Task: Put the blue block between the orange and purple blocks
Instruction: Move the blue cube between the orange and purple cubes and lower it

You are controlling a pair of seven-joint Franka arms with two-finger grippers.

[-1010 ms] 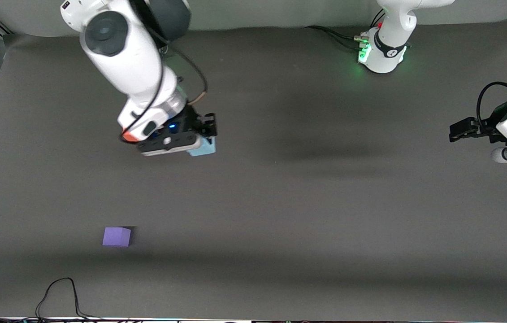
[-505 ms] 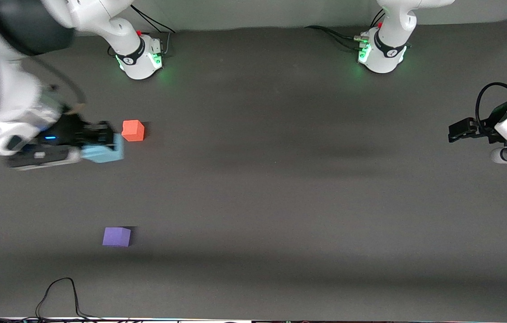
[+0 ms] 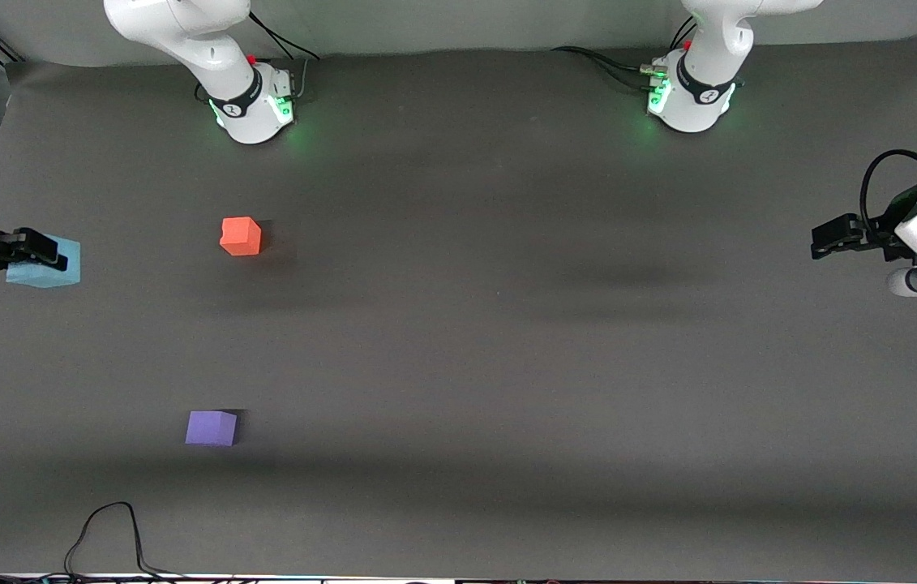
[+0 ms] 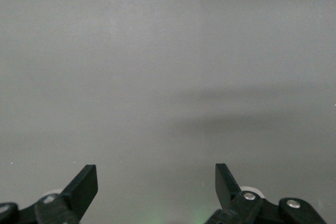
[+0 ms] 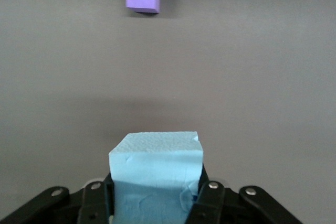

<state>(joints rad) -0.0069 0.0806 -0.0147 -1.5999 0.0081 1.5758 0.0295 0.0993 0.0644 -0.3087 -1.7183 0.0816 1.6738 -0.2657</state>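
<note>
Right claw (image 3: pixel 40 261) swung w/ blue block (image 3: pixel 44 264) clamped to counter's (image 3: pixel 507 365) right-arm edge; left claw (image 3: pixel 827 235) waited, spread apart.

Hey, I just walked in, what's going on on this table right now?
The right gripper is shut on the blue block and holds it up over the right arm's end of the table. The orange block and the purple block sit apart on the table, the purple one nearer the front camera, with bare table between them. The blue block is not yet between them. The left gripper waits open and holds nothing, over the left arm's end of the table.
</note>
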